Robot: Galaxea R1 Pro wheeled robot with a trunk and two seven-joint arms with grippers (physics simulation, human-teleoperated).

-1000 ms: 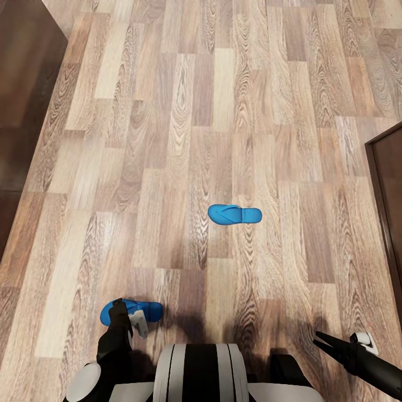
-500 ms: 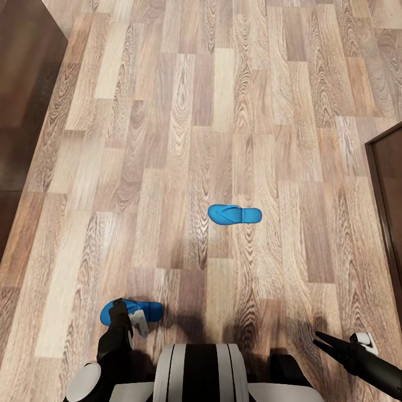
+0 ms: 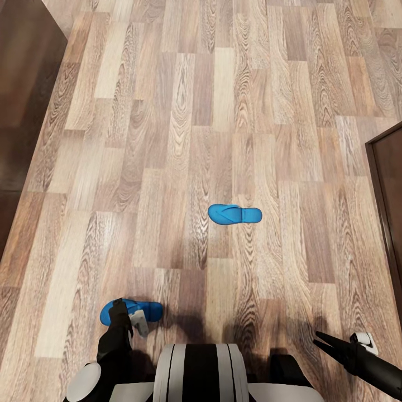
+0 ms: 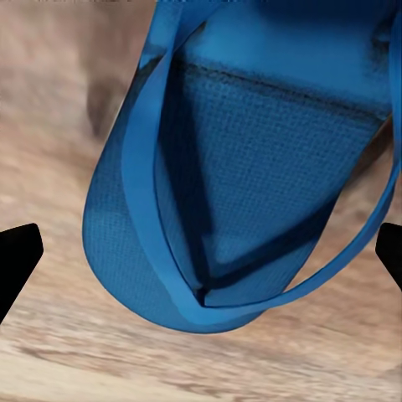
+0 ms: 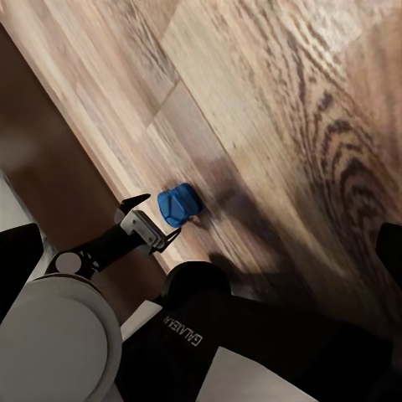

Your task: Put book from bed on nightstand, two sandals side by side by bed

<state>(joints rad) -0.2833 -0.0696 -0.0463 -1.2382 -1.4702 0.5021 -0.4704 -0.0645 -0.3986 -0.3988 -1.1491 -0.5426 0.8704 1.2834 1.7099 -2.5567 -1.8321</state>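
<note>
Two bright blue sandals lie on the plank floor. One sandal [image 3: 234, 214] is in the middle of the floor, lying crosswise. The other sandal [image 3: 134, 310] is close to my base at the left, and my left gripper [image 3: 124, 315] hangs right over it. In the left wrist view this sandal [image 4: 251, 193] sits between the two black fingertips [image 4: 17, 255], which stand wide apart, so the left gripper [image 4: 201, 260] is open. My right gripper [image 3: 326, 341] hovers open and empty over the floor at the lower right. The book is out of view.
A dark brown wooden surface [image 3: 22, 84] runs along the left edge; I cannot tell whether it is the bed or a nightstand. A dark brown panel [image 3: 388, 195] stands at the right edge. Bare plank floor [image 3: 212, 111] stretches ahead. My white and black base [image 3: 201, 371] is at the bottom.
</note>
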